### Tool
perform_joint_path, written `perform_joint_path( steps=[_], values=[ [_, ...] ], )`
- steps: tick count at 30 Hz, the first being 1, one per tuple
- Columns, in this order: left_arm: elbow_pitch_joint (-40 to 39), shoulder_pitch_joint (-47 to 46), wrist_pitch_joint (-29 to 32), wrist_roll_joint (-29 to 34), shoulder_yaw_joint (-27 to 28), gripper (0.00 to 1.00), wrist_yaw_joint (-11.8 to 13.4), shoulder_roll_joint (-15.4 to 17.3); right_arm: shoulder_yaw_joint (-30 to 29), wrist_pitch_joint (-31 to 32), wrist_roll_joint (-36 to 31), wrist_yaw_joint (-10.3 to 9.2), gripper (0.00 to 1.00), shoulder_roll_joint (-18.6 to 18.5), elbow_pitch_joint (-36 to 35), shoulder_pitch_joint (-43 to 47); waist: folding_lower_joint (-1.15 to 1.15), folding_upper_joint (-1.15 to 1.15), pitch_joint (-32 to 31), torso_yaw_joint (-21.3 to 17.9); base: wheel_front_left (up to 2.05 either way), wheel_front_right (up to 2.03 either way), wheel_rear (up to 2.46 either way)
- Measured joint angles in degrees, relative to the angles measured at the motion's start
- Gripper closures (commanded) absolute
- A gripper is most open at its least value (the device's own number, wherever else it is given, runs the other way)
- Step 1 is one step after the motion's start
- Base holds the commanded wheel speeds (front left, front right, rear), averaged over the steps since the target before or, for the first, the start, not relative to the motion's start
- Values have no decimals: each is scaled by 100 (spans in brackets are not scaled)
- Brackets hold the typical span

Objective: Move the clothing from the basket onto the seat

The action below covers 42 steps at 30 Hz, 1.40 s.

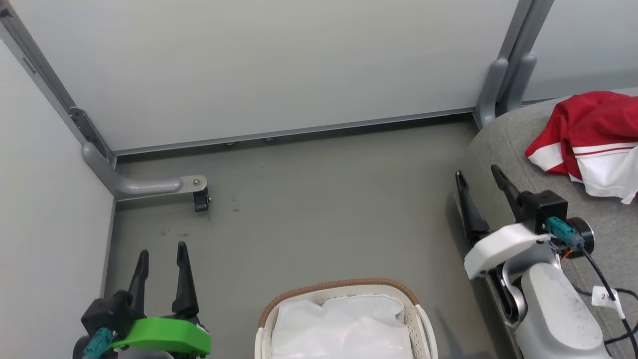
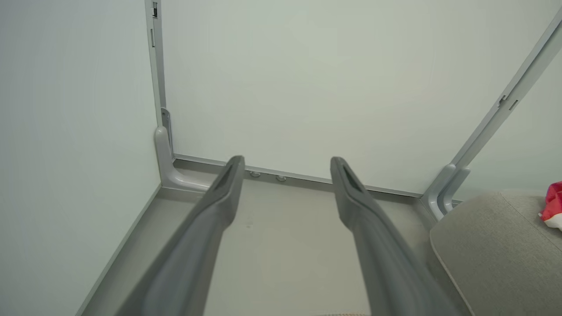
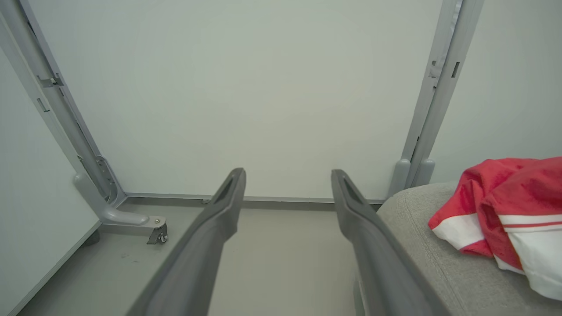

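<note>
Red clothing point(image 1: 593, 142) with white panels lies crumpled on the grey seat point(image 1: 503, 144) at the right edge; the right wrist view has the clothing point(image 3: 505, 215) on the seat point(image 3: 421, 245), and the left wrist view catches a corner of the clothing point(image 2: 554, 206) on the seat point(image 2: 487, 245). The white basket point(image 1: 344, 294) with a brown rim stands at the bottom centre, holding a white liner cloth point(image 1: 344, 326). My right gripper point(image 1: 479, 182) is open beside the seat's left edge, left of the clothing. My left gripper point(image 1: 162, 253) is open at lower left, left of the basket. Both are empty.
White partition walls point(image 1: 279, 65) enclose the grey floor point(image 1: 319, 209) at the back and left. A grey bracket foot point(image 1: 149, 185) with a small caster juts out at the left wall, and grey posts point(image 1: 506, 85) stand at the seat's back corner.
</note>
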Motion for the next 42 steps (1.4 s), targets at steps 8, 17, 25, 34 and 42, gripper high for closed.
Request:
perform_joint_path(
  steps=[8, 17, 25, 34, 42],
  values=[
    [138, 403, 0, -83, -119, 0, -1, -3, 102, 0, 183, 0, 0, -4, -343, 806, 0, 0, -249, 70, 0, 0, 0],
    [326, 501, 0, -113, -226, 0, 54, -5, 83, 0, 409, 0, 0, -5, -482, 1177, 0, 0, -454, 18, 0, 0, 0],
    [393, 500, -1, -112, -252, 0, 53, -5, 178, 0, 525, 0, 0, -3, -487, 1261, 0, 0, -499, 6, 0, 0, 0],
    [444, 496, -1, -97, -287, 0, 53, -5, 245, 0, 536, 0, 0, -3, -475, 1272, 0, 0, -484, 28, 0, 0, 0],
    [439, 493, 0, -75, -275, 0, 51, -5, 250, 0, 541, 0, 0, -3, -454, 1272, 0, 0, -466, 39, 0, 0, 0]
  ],
)
